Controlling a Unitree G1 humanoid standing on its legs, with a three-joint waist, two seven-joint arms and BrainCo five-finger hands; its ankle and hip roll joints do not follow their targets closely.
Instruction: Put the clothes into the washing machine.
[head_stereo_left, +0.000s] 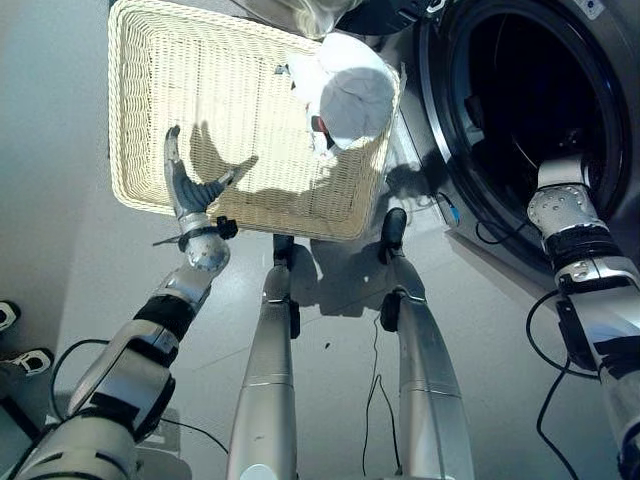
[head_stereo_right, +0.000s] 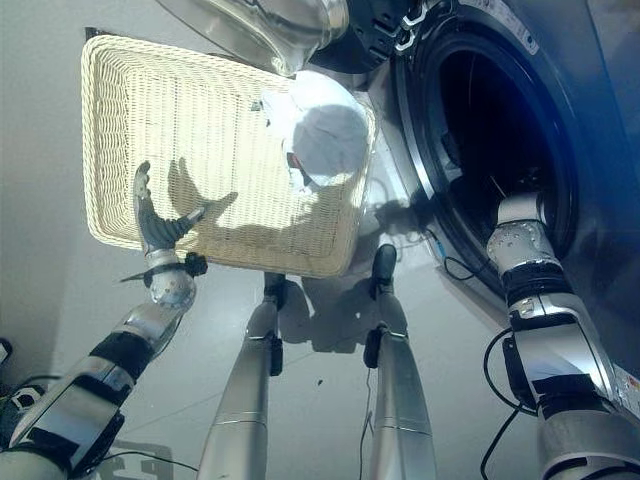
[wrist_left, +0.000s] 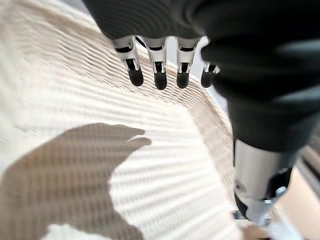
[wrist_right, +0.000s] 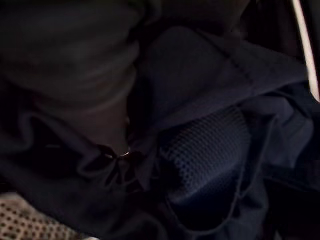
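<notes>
Snagging is looking like the main risk: the right hand (head_stereo_left: 556, 190) is reaching into the washing machine (head_stereo_left: 600, 120) drum among dark clothes (wrist_right: 200, 150), its fingers hidden, so whether it is gripping cloth cannot be told, and fabric could be dragged back out. A white garment (head_stereo_left: 345, 90) is lying bunched, without clear long axis, in the wicker basket (head_stereo_left: 150, 120) corner nearest the machine, while the left hand (head_stereo_left: 185, 185) is hovering open-fingered over the basket's near edge.

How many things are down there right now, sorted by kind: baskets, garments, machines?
Wicker basket: 1
White garment in the basket's corner nearest the washing machine: 1
Dark garment inside the drum: at least 1, folds too dark to separate
Washing machine, door open: 1
Total: 4
</notes>
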